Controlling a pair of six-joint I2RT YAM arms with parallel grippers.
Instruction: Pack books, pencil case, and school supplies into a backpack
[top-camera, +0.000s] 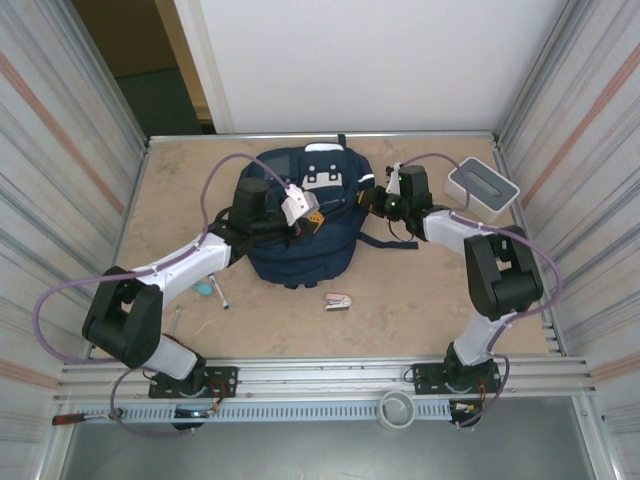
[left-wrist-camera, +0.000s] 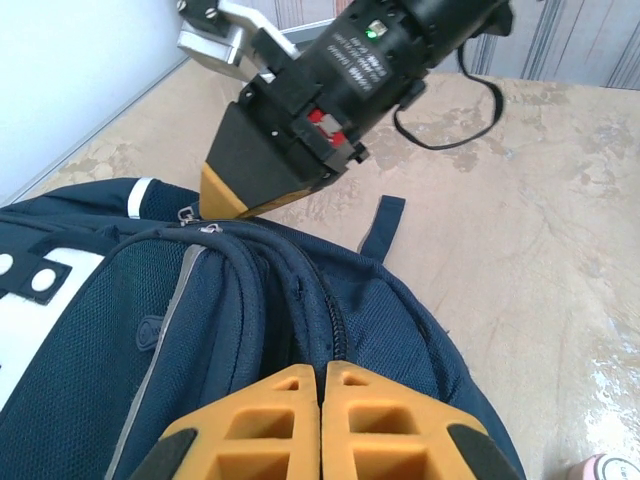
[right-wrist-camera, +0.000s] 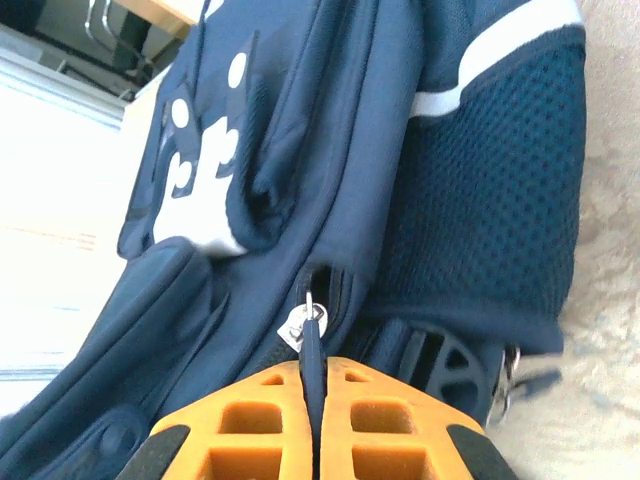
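Note:
The navy backpack (top-camera: 300, 235) lies flat mid-table. My right gripper (right-wrist-camera: 313, 365) is shut on the dark blue pull tab of the zip slider (right-wrist-camera: 303, 325), at the bag's right side (top-camera: 368, 203). My left gripper (left-wrist-camera: 326, 375) is shut, its tips against the zip seam on the bag's top (top-camera: 316, 217); I cannot tell whether fabric is pinched. The right gripper (left-wrist-camera: 215, 205) faces it across the bag. A pink-and-silver stapler (top-camera: 339, 301) lies on the table in front of the bag, and a slim pen (top-camera: 220, 296) lies to its left. Books and pencil case are out of view.
A white box with a grey top (top-camera: 481, 187) stands at the back right. A loose dark strap (left-wrist-camera: 378, 225) trails off the bag onto the table. Corrugated walls close in both sides. A pale ring (top-camera: 397, 408) sits on the front rail.

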